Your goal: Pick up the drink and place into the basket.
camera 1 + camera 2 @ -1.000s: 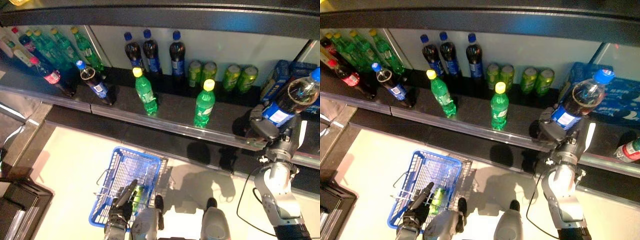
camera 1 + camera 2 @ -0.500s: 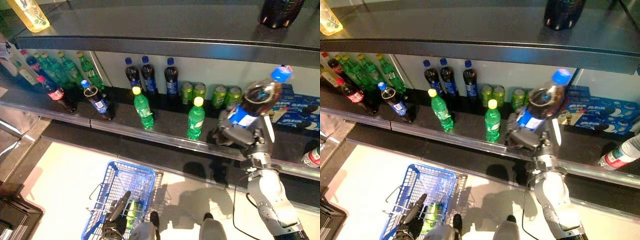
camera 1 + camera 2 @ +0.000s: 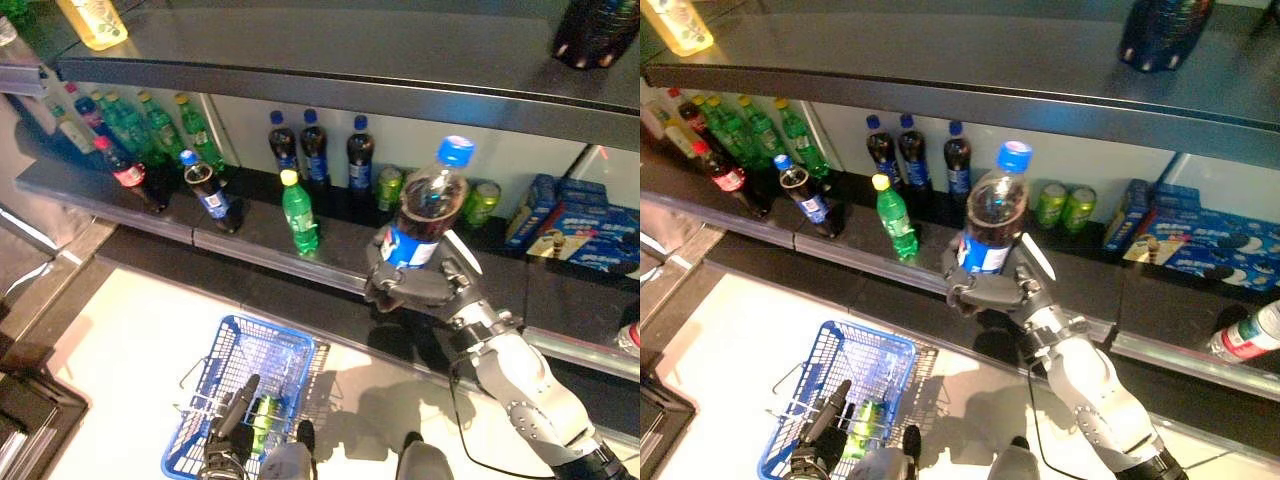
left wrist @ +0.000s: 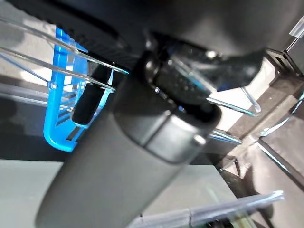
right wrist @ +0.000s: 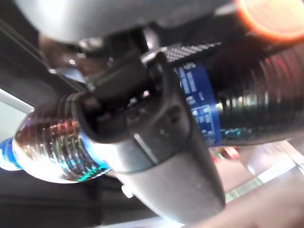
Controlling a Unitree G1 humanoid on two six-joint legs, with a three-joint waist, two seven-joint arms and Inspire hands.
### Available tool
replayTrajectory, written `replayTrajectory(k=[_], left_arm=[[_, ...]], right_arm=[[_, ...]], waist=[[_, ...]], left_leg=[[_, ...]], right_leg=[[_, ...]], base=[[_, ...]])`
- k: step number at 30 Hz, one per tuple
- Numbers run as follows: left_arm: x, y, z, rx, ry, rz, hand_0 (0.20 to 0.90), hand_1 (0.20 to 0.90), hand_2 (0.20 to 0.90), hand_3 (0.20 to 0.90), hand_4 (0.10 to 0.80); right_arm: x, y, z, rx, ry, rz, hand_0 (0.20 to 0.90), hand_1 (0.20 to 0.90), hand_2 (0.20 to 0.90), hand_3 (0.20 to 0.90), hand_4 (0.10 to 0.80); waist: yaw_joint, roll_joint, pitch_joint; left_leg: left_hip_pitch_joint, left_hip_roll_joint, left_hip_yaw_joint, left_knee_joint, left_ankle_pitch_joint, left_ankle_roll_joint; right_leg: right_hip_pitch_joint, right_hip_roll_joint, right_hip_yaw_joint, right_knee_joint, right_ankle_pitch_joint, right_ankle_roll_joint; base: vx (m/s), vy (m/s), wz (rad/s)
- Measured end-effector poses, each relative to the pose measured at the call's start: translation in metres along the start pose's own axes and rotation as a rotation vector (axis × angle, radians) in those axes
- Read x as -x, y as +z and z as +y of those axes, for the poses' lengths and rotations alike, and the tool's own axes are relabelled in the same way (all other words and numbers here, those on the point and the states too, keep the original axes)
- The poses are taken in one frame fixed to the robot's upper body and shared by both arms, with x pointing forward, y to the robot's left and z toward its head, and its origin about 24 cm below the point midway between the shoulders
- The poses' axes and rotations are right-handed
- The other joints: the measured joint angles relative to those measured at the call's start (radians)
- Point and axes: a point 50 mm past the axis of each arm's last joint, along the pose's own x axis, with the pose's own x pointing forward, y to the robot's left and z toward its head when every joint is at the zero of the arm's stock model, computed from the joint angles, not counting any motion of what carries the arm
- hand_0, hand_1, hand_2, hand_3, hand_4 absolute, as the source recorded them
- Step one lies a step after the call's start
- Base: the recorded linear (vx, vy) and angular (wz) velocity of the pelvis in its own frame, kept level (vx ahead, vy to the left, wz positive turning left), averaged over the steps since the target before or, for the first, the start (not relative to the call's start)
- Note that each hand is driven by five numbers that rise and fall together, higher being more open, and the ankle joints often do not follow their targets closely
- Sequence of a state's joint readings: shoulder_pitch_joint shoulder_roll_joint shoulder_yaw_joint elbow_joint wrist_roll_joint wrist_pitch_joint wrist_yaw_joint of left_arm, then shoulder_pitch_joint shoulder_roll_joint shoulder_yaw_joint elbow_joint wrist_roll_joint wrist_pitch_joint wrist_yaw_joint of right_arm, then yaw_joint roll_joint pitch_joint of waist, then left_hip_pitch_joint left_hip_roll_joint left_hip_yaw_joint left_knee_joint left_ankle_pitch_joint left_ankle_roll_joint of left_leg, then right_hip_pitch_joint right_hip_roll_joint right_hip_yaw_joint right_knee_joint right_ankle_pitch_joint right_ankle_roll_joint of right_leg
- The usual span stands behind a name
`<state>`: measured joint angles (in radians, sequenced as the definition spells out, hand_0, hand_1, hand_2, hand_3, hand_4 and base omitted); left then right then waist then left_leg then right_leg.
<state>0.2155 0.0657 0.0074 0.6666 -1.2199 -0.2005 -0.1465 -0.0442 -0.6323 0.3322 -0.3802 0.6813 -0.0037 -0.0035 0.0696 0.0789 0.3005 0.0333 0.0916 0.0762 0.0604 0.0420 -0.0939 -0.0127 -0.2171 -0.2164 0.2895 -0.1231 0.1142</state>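
A cola bottle (image 3: 425, 205) with a blue cap and blue label stands upright in the air in front of the middle shelf. My right hand (image 3: 420, 285) is shut on its lower half, fingers wrapped round the label, as the right wrist view confirms on the bottle (image 5: 247, 109). Down on the floor at lower left sits the blue wire basket (image 3: 200, 395). A green bottle (image 3: 262, 420) lies inside it. My left hand (image 3: 235, 435) is at the basket's near side, curled round the wire handle (image 4: 237, 107).
The shelf (image 3: 250, 240) holds a green bottle (image 3: 298, 212), three cola bottles (image 3: 315, 150) at the back, green cans (image 3: 482, 200), blue boxes (image 3: 580, 225) at right and several bottles (image 3: 150, 130) at left. An upper shelf (image 3: 350, 60) overhangs it.
My right hand has carried the cola bottle leftward, from by the blue boxes to in front of the cans. The camera has shifted too. The left hand stays at the basket.
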Motion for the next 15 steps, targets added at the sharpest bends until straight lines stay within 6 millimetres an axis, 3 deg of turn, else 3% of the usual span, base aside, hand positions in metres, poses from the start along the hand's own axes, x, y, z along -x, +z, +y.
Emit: replayTrajectory(k=[7,11,15], left_arm=[[0.001,0.008,-0.019,-0.022,-0.115,-0.02,0.3,0.3,0.3,0.2,0.1],[0.003,0.013,-0.023,-0.041,-0.16,-0.025,0.3,0.3,0.3,0.2,0.1],[0.006,0.012,-0.04,-0.073,-0.252,0.009,0.3,0.3,0.3,0.2,0.1]], right_arm=[[-0.01,-0.009,0.023,-0.019,0.093,0.038,0.3,0.3,0.3,0.2,0.1],[-0.019,-0.004,0.031,-0.031,0.096,0.004,0.3,0.3,0.3,0.2,0.1],[-0.027,0.0,0.035,-0.022,0.07,-0.008,0.3,0.3,0.3,0.2,0.1]], waist=[[0.077,0.001,0.0],[0.109,-0.003,0.003],[0.154,-0.005,0.009]], left_leg=[[-0.028,-0.01,-0.061,0.013,0.007,-0.003],[-0.052,-0.015,-0.079,0.022,0.012,-0.001],[-0.076,-0.03,-0.125,0.034,0.017,0.0]], right_leg=[[0.008,-0.014,-0.059,0.025,-0.023,0.004],[0.01,-0.021,-0.094,0.024,-0.031,0.002],[0.022,-0.023,-0.115,0.024,-0.041,0.006]], base=[[0.004,0.004,0.28],[-0.002,0.009,0.26],[0.001,0.004,0.32]])
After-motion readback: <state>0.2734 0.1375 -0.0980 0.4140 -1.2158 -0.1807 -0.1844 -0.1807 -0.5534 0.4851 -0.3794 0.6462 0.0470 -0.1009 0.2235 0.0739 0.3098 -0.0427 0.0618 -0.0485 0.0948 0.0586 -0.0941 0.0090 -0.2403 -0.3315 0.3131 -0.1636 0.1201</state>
